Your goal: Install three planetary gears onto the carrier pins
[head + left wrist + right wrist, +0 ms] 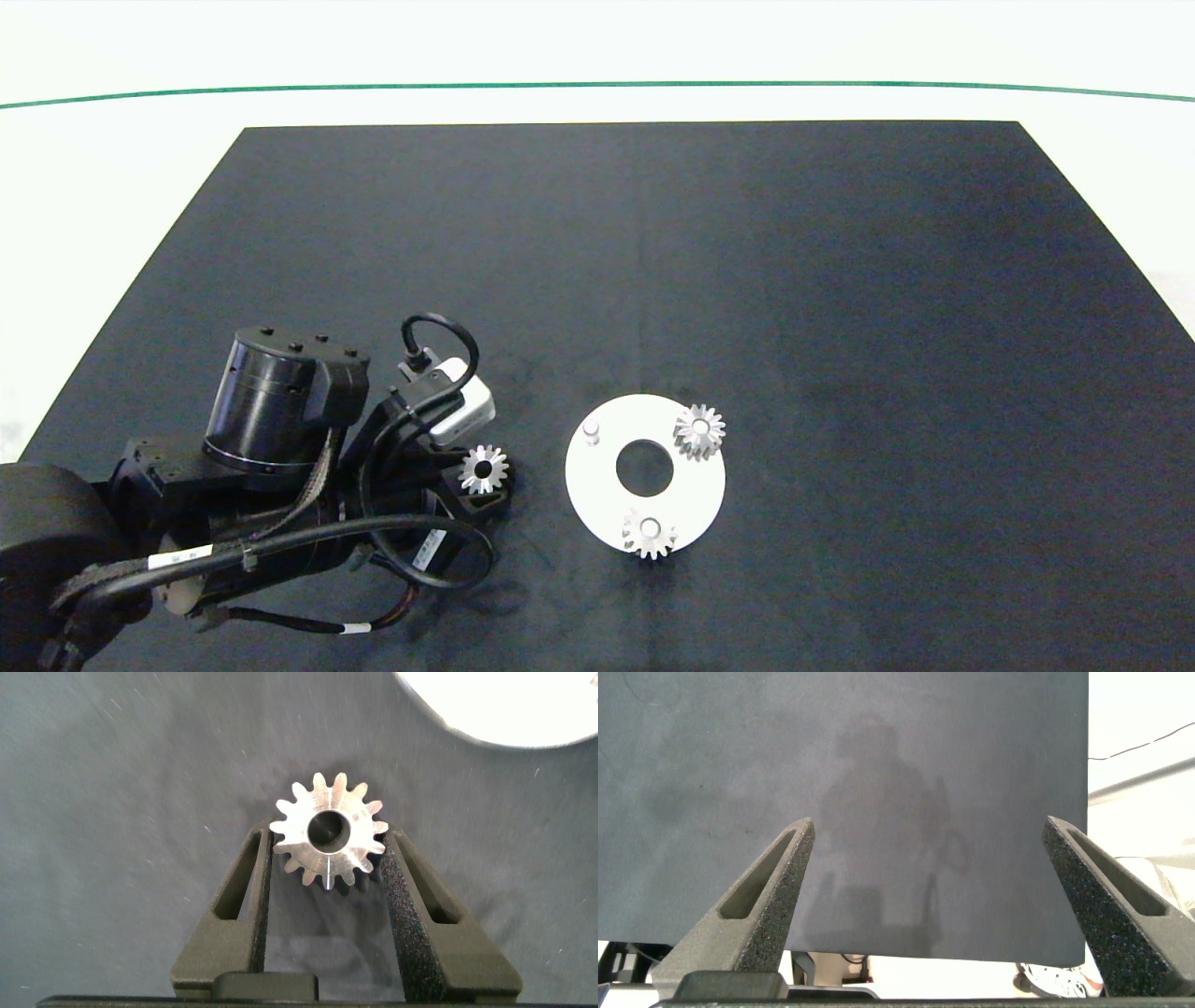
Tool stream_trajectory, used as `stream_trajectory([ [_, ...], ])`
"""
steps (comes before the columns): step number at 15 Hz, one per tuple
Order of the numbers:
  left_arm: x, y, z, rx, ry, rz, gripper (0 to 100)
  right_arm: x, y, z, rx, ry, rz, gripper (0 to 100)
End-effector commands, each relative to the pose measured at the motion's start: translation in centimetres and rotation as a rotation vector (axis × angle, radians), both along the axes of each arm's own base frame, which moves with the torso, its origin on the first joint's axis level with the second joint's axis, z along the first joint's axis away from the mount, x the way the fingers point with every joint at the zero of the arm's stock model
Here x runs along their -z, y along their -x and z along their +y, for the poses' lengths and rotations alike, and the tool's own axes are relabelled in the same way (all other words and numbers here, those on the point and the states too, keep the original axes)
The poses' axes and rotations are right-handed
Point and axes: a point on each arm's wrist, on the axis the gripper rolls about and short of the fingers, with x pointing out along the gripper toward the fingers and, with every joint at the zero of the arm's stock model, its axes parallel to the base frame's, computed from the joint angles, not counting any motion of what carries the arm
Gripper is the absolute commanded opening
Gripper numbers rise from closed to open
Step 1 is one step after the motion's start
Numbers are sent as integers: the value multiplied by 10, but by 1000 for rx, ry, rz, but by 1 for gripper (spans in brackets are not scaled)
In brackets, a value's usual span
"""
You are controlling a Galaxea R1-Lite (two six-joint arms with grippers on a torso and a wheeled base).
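The left gripper (327,859) clamps a silvery planetary gear (329,832) between its two dark fingers (407,901), the pointed teeth touching both inner pads. The gear sits over the dark mat (121,803). A white disc (505,709) edge shows nearby, apart from the gear.

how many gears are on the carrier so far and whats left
Two planetary gears sit on pins of the white disc: one at the far right, one at the near edge. The third gear is clamped in the left gripper, left of the disc. Left to do: seat it on the one bare pin. The right gripper is open, off to the side.
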Motion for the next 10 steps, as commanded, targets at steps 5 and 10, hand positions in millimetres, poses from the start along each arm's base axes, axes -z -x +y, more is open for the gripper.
stream_trajectory([
  [5,-39,13,-13,62,67,-116,1,0,-1,0,1,2,6,100],
  [10,-62,23,-42,114,52,-142,1,0,-1,0,4,2,6,100],
])
